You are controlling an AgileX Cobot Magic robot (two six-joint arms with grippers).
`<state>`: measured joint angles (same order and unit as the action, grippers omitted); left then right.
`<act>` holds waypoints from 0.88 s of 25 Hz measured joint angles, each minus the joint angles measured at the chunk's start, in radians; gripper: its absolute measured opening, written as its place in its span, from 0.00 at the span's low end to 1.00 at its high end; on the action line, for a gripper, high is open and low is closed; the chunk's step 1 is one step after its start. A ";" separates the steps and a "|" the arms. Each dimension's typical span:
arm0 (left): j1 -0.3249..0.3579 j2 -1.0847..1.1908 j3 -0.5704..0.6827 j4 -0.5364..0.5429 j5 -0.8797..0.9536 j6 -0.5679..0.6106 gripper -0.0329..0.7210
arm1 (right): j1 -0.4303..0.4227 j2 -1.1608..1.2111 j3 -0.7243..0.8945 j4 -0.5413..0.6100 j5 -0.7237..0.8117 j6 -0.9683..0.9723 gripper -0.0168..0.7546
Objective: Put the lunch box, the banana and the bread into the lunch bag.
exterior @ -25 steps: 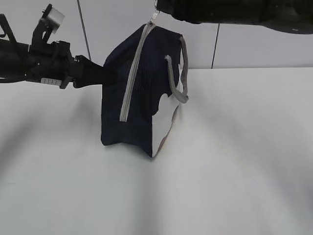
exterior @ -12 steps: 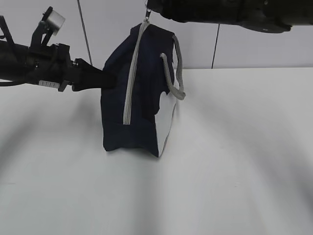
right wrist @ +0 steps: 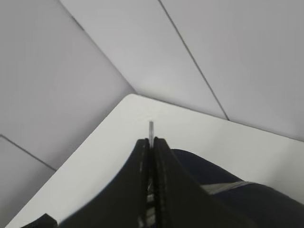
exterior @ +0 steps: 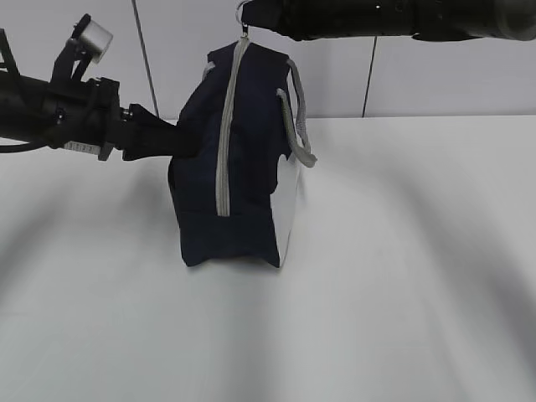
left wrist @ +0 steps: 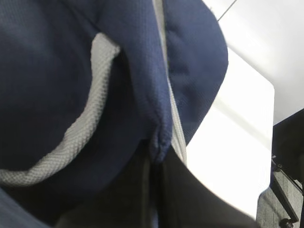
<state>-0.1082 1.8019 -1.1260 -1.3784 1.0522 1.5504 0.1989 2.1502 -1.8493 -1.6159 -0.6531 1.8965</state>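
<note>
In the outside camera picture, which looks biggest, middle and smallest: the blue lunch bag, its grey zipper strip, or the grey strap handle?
1. Lunch bag, clearly biggest.
2. Zipper strip, long and thin, running almost the bag's whole height.
3. Strap handle, a short loop, though part of it may be hidden.

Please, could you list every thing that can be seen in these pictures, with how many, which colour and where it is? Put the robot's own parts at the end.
lunch bag: one, navy blue with a white side panel, standing upright on the table, left of centre.
zipper: one, grey, running down the bag's front from its top.
zipper pull: one, metal, at the bag's top, pinched by the right gripper.
strap handle: grey, hanging on the bag's right side; another shows in the left wrist view.
table: one, white, under the bag.
wall: pale panels with dark seams, behind the table.
left gripper: one, black, shut on the bag's left side.
right gripper: one, black, shut on the zipper pull above the bag.
</note>
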 joint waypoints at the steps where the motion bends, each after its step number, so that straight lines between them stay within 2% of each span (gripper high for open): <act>1: 0.000 0.000 0.000 0.001 0.004 0.000 0.05 | -0.010 0.024 -0.037 -0.027 -0.031 0.015 0.00; 9: 0.000 0.000 0.000 0.018 0.011 0.000 0.05 | -0.051 0.211 -0.323 -0.095 -0.219 0.091 0.00; 22: 0.000 0.000 0.000 0.060 0.013 0.000 0.05 | -0.054 0.480 -0.639 -0.143 -0.231 0.254 0.00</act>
<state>-0.1082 1.8019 -1.1260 -1.3185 1.0656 1.5504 0.1453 2.6300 -2.4887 -1.7592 -0.8841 2.1506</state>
